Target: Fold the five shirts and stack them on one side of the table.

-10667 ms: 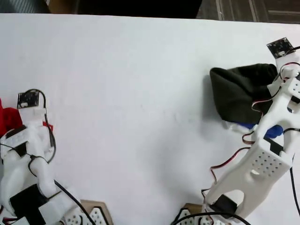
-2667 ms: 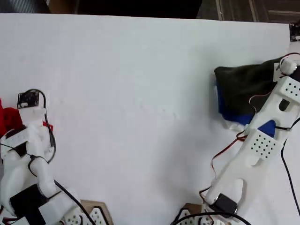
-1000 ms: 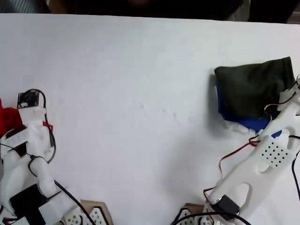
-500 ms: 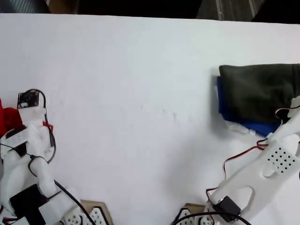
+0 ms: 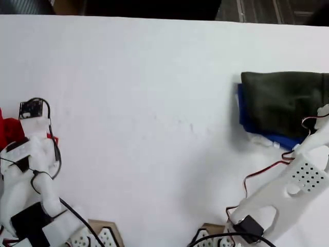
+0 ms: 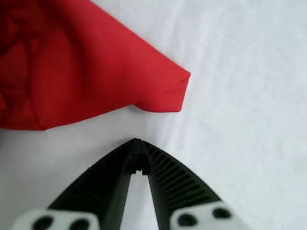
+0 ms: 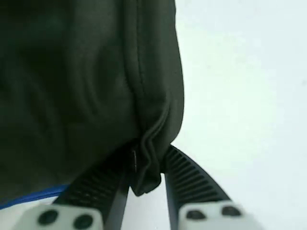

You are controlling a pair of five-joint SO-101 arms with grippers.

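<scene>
Far right of the table (image 5: pixel 144 77): a stack topped by a dark green shirt (image 5: pixel 282 100). Ten seconds ago bunched and skewed; now spread flat, with a straight far edge and a squared left edge, and drawn slightly rightward within the last second. Pulled back toward the near right over the same span: the right arm (image 5: pixel 298 175). Pinched between the black fingers of the right gripper (image 7: pixel 146 165): a bunched seam at the shirt's edge, not yet released. Judged as the last tidying tug of this placement, with letting go the likely next step.

Peeking out along the left and near edges of the green layer: a blue shirt (image 5: pixel 255 128), and below that a sliver of white shirt (image 5: pixel 262 140). Soft matte knit, thick stitched hem, a few shallow creases.

Near left, unmoved throughout: the left arm (image 5: pixel 25 170), with the left gripper (image 6: pixel 139 160) closed on nothing, tips together just short of a red shirt (image 6: pixel 81 62), smooth and sharp-cornered, apparently still to join the stack.
</scene>
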